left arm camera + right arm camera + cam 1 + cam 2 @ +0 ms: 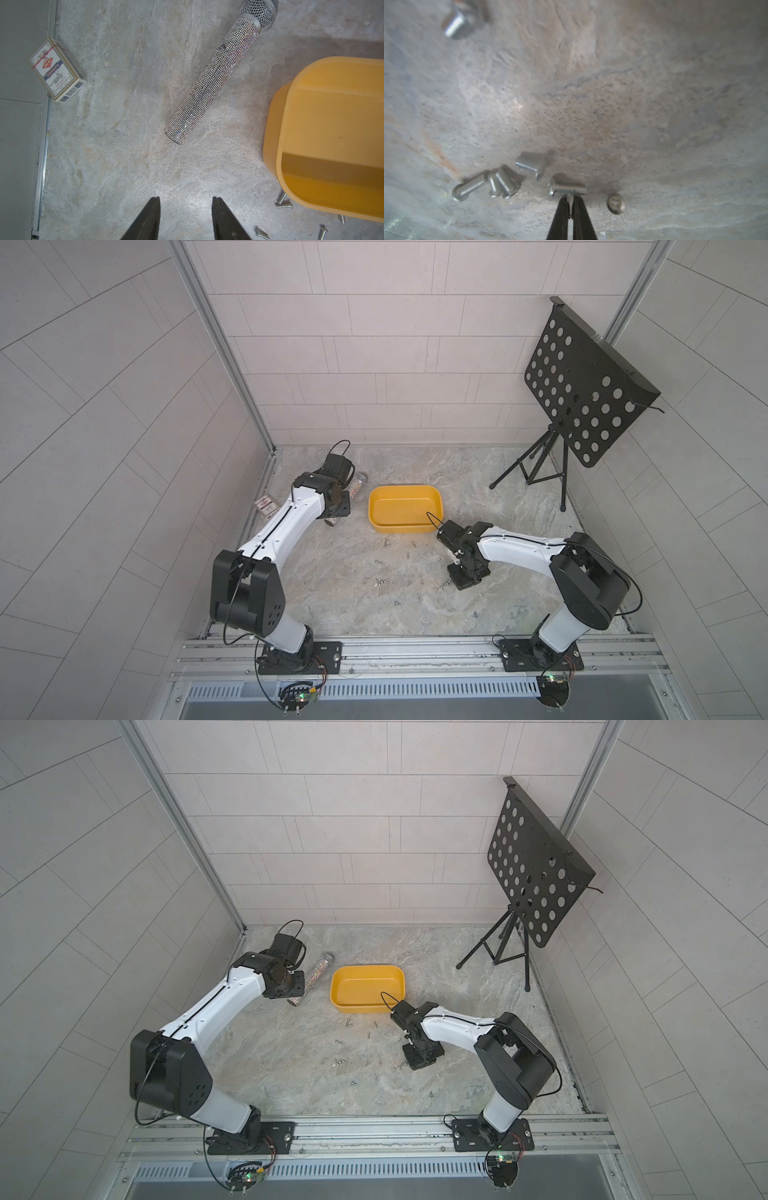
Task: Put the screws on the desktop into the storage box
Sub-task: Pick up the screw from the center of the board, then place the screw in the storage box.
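desktop [478, 489] marble, storage box [405, 508] sits mid-back on it. left gripper [186, 199] off box's left end, jaws half apart, nothing in them. right gripper [571, 198] just front-right of box, jaws pinched on one screw [570, 205]. other screws [382, 581] scattered loose in front of box.

A small red, white and blue cardboard box [56, 70] carries the printed words "HIGH QUALITY" and a barcode; its other lettering is too small to read.
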Available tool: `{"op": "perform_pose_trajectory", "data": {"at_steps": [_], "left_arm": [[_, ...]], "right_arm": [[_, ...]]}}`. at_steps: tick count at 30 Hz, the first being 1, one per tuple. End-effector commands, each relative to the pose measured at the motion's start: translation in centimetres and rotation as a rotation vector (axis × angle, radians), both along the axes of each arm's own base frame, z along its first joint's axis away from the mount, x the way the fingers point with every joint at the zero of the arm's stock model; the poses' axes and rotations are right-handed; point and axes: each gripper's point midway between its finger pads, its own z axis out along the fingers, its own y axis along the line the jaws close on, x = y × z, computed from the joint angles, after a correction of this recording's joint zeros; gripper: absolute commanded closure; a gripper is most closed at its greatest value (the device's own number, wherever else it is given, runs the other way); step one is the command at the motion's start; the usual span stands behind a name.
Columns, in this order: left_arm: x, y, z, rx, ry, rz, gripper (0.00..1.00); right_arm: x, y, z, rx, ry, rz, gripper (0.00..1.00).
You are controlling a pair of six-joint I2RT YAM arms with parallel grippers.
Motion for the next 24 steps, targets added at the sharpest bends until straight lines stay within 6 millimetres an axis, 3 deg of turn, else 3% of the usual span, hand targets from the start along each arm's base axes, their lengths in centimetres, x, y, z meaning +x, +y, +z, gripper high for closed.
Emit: {"op": "perform_pose_trajectory", "data": {"at_steps": [1,7,12,18,24], "left_arm": [[0.1,0.4,0.3,0.015,0.004,0.005,0.53],[0.1,0.4,0.3,0.015,0.001,0.005,0.53],[0.1,0.5,0.4,0.02,-0.001,0.004,0.53],[0.0,0.8,0.7,0.032,-0.011,0.008,0.53],[0.0,0.7,1.2,0.025,-0.026,0.007,0.53]], "right_arm": [[-1.0,-1.0,0.8,-0.032,0.007,0.008,1.0],[-2.0,-1.8,3.8,-0.032,0.007,0.01,1.0],[-1.8,-2.0,7.8,-0.003,-0.052,0.02,1.0],[2.6,0.6,13.4,0.05,-0.179,0.057,1.0],[9.8,5.0,16.6,0.121,-0.281,0.068,1.0]]}}
